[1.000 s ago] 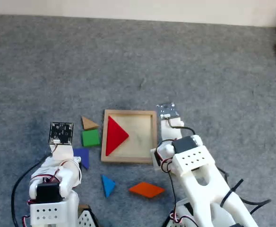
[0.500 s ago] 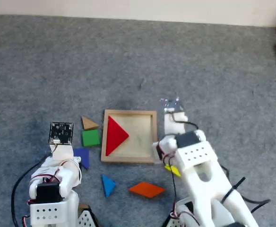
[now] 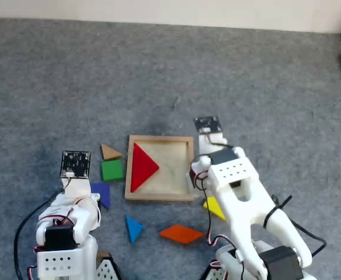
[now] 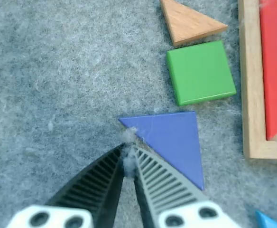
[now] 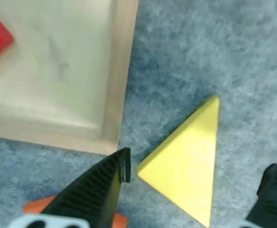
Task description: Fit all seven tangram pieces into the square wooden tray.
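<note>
The square wooden tray (image 3: 188, 169) holds a red triangle (image 3: 141, 166) in its left half. A yellow triangle (image 5: 188, 154) lies on the carpet just off the tray's near right corner (image 5: 117, 95). My right gripper (image 5: 198, 173) is open, one finger on each side of it. My left gripper (image 4: 128, 154) is shut, its tip at a corner of the dark blue triangle (image 4: 171, 140). The green square (image 4: 200, 72) and tan triangle (image 4: 188, 23) lie beyond it, left of the tray. A light blue triangle (image 3: 133, 227) and an orange parallelogram (image 3: 181, 234) lie in front of the tray.
Grey carpet (image 3: 264, 87) covers the table, with open room behind and to the right of the tray. The right arm's body (image 3: 235, 186) hangs over the tray's right edge and part of the yellow triangle (image 3: 214, 207).
The right arm shifted slightly beside the tray's right edge, uncovering the yellow triangle. The left arm has kept still.
</note>
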`<state>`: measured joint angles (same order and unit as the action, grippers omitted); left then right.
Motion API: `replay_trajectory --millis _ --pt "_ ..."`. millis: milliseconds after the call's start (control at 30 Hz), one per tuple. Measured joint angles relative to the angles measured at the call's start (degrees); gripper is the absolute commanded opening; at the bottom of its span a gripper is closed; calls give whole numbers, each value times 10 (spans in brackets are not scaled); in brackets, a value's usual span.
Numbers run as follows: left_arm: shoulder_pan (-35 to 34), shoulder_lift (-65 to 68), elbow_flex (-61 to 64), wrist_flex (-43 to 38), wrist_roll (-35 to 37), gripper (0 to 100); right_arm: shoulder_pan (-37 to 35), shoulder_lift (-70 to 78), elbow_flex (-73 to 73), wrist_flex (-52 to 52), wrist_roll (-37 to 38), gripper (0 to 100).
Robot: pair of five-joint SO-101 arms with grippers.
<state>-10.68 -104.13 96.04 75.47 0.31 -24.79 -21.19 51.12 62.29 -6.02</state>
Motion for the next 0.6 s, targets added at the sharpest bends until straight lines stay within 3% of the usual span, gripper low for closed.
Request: replay_trajectory --millis 600 --pt "0 0 0 0 0 5 2 2 78 -44 0 399"
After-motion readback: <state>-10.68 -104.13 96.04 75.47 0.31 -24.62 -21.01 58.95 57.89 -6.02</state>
